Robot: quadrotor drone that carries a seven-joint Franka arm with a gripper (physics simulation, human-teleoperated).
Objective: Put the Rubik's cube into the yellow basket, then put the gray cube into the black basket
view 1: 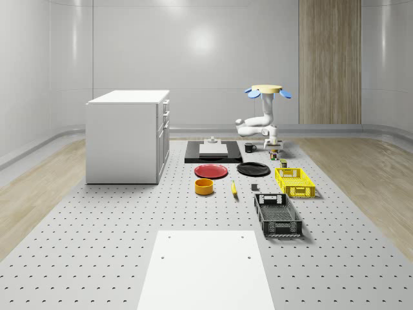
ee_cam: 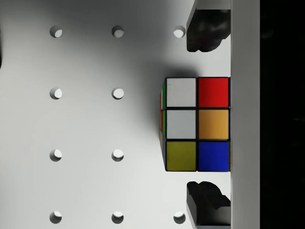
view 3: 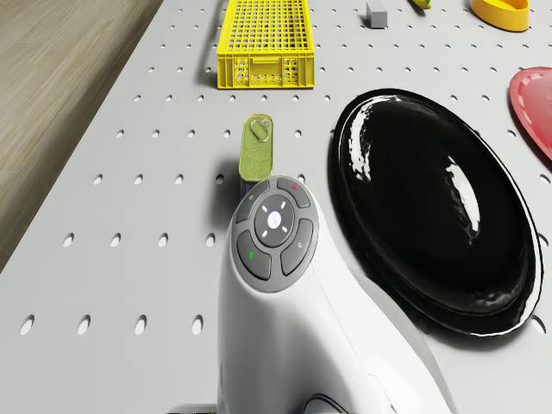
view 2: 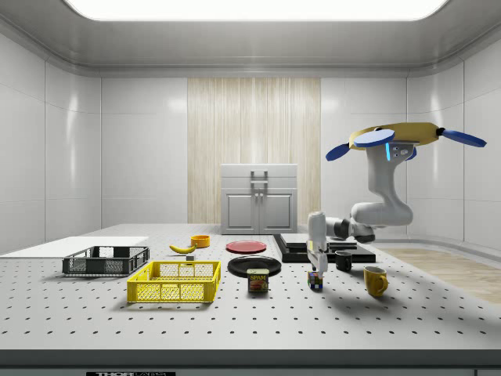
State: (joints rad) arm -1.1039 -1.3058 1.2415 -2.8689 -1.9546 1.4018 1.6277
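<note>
The Rubik's cube (ee_cam: 198, 124) sits on the perforated table, and my gripper (ee_cam: 206, 116) is open straight above it. One finger (ee_cam: 205, 33) stands off each of two opposite sides, with a small gap to the cube. From the side, the gripper (view 2: 316, 262) hangs just over the cube (view 2: 315, 280). The drone (view 2: 399, 141) hovers above the table's far end, beside the black platform. The yellow basket (view 1: 295, 181) and the black basket (view 1: 278, 215) stand in a row toward the whole-scene view's front. The gray cube (view 1: 255, 188) lies left of the yellow basket.
A tin can (view 3: 256, 148) stands between the Rubik's cube and the yellow basket (view 3: 263, 43). A black plate (view 3: 431, 207), red plate (view 1: 211, 171), orange bowl (view 1: 204, 186) and banana (view 1: 233, 188) lie mid-table. A yellow mug (view 2: 375, 280), black mug (view 2: 344, 261), black platform (view 1: 213, 150) and white cabinet (view 1: 128, 135) are nearby.
</note>
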